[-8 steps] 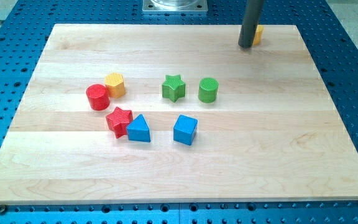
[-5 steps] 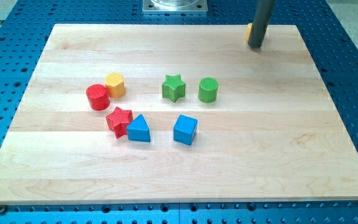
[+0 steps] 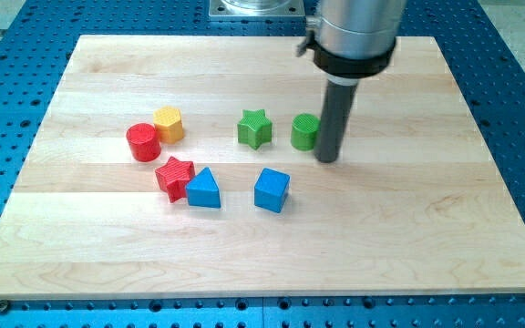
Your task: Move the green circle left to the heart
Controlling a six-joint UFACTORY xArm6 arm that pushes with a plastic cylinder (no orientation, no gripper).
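Note:
The green circle [image 3: 303,132] stands on the wooden board [image 3: 408,219], right of centre. My tip [image 3: 327,158] rests on the board right beside it, at its right and slightly lower edge, touching or nearly touching. The rod and its wide metal holder [image 3: 349,36] rise toward the view's top. No heart block shows; the small yellow block seen earlier at the top right is hidden behind the holder.
A green star [image 3: 254,128] sits just left of the green circle. A yellow hexagon [image 3: 169,123] and a red cylinder [image 3: 142,142] stand at the left. A red star [image 3: 174,175], a blue triangle [image 3: 203,189] and a blue cube [image 3: 272,189] lie below.
My tip has moved from the top right of the board, by the yellow block, down and left to the green circle's right side. No block has moved.

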